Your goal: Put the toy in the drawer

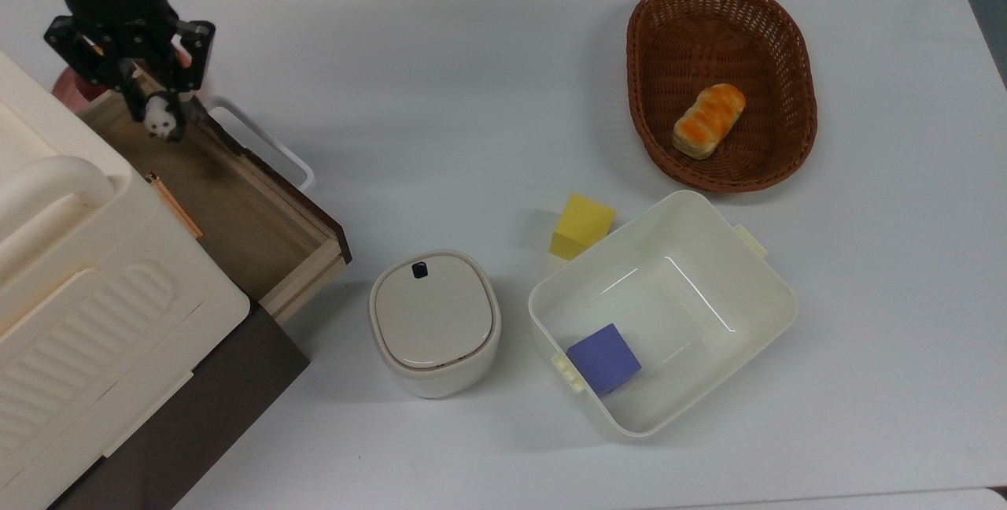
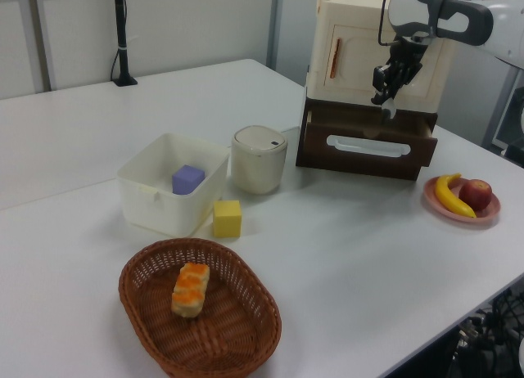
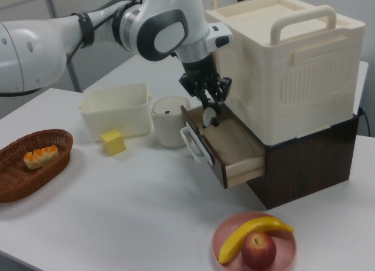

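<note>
Nearest me in the left view is the basket (image 2: 199,308) with a bread roll (image 2: 190,289) in it. Past that I see the yellow cube (image 2: 227,218) on the table (image 2: 344,255), just beside the white bin (image 2: 155,200), and the purple cube (image 2: 187,179) lies inside the bin. Next to the bin, on the left view's right, stands a cream pot (image 2: 259,159) with its lid on. On the left view's far right, a pink plate (image 2: 491,212) carries a banana (image 2: 449,195) and an apple (image 2: 477,193).

Farther back sits the drawer (image 1: 236,219), pulled open from the dark cabinet, with its white loop handle (image 1: 263,144) facing the table. A big cream box (image 3: 293,65) rests on top of the cabinet.

My gripper (image 1: 161,112) hangs above the open drawer, near the end of it closest to the plate. Its fingers (image 1: 189,53) are closed on the toy (image 1: 164,123), which I see pinched at their tips, head down. In the right view the toy (image 3: 209,117) is held clear over the drawer's wooden floor (image 3: 231,139), inside the line of its front panel and not touching the wood.
</note>
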`<state>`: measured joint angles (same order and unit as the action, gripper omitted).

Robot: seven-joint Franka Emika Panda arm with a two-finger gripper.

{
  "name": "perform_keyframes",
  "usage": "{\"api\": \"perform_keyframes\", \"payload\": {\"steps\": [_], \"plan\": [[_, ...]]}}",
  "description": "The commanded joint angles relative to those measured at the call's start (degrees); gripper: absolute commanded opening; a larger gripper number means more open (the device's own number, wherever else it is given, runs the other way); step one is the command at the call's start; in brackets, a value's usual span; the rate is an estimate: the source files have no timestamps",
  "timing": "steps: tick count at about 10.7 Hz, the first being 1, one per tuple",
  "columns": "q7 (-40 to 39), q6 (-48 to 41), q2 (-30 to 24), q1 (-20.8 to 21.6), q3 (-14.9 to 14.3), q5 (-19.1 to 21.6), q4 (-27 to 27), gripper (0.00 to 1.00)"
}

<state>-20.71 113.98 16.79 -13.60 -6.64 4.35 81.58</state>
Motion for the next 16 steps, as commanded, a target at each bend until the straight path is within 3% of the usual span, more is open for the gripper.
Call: {"api": "perform_keyframes", "payload": {"steps": [1, 4, 6, 8, 9, 11, 13, 16], "plan": [[3.7, 4.8, 2.1, 0.0, -0.1, 0.3, -0.2, 0.01], [3.7, 4.9, 4.0, 0.8, 0.3, -5.7, 2.3, 0.29], [3.7, 4.8, 4.9, 2.4, 0.3, -7.1, 3.8, 0.46], [4.0, 4.1, 4.7, 2.4, 0.3, -7.0, 3.5, 0.71], [5.7, 4.1, 4.6, 2.4, 0.3, -6.8, 3.1, 0.94], [7.5, 3.0, 3.1, 3.0, 0.7, -7.0, 3.1, 1.00], [8.4, -6.1, -0.2, 5.3, 0.7, -6.4, 3.1, 1.00], [22.0, -16.8, -3.4, 11.7, 0.7, -6.3, 3.1, 1.00]]}}
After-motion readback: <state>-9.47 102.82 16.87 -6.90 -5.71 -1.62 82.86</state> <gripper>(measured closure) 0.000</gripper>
